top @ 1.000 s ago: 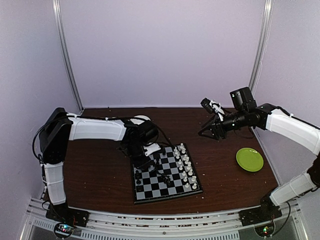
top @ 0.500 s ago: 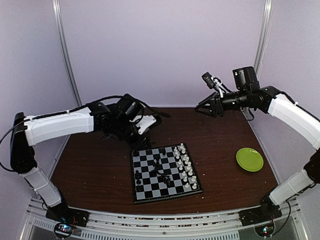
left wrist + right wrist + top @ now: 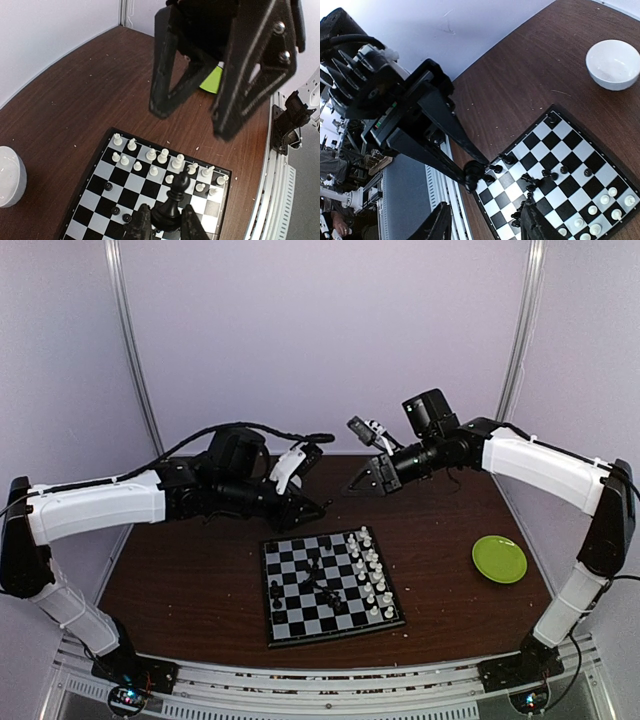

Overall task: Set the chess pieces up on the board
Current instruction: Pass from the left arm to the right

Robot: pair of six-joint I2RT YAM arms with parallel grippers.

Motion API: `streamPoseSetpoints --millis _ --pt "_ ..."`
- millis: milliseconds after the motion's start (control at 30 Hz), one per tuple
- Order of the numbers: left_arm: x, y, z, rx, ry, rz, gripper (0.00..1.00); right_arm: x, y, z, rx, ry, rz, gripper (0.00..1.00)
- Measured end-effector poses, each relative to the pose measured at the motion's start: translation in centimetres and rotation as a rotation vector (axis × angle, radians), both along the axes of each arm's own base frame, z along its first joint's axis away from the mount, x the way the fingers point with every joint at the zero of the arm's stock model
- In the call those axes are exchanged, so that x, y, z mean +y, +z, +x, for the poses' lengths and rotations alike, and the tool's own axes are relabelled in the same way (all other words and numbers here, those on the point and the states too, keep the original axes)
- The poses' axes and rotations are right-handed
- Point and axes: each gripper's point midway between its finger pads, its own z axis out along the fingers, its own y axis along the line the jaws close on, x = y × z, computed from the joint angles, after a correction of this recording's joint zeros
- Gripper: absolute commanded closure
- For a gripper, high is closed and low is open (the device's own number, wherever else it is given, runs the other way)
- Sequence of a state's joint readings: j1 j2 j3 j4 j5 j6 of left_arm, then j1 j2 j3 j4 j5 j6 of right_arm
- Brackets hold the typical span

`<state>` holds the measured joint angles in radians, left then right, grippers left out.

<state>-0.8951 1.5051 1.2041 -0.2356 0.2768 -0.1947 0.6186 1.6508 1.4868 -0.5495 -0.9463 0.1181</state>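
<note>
The board (image 3: 291, 616) lies at the table's near middle. White chess pieces (image 3: 372, 575) fill its right rows, and black ones (image 3: 326, 592) are scattered over the middle and left. My left gripper (image 3: 314, 508) hovers above the board's far edge, shut on a tall black piece (image 3: 173, 199) held by its base. The left wrist view shows the board (image 3: 95, 200) below that piece. My right gripper (image 3: 358, 485) hangs open and empty just right of the left one, pointing toward it. In the right wrist view the held black piece (image 3: 475, 176) sits between the left gripper's fingers, above the board's corner (image 3: 492, 197).
A green plate (image 3: 499, 559) rests at the right of the table. A white bowl (image 3: 612, 62) stands beyond the board's far left side and shows again in the left wrist view as the bowl (image 3: 7, 175). Crumbs dot the brown tabletop (image 3: 200, 590).
My left gripper has lifted off the board with the black piece, swung back, then moved right over the far edge. The right arm has swung left and lower, toward the left gripper.
</note>
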Motion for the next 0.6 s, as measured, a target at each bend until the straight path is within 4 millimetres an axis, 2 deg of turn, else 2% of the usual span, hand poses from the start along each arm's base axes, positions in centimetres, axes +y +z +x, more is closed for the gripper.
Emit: streamPoseSetpoints --millis 167,600 --pt "-0.3 0.4 -0.3 -0.006 -0.005 -0.022 0.85 2.2 0.9 -1.4 0.004 0.056 0.020 0.54" --pt "0.0 0.5 -0.7 -0.008 -0.005 -0.029 0.85 3.0 0.9 -2.0 0.031 0.067 0.031 0.59"
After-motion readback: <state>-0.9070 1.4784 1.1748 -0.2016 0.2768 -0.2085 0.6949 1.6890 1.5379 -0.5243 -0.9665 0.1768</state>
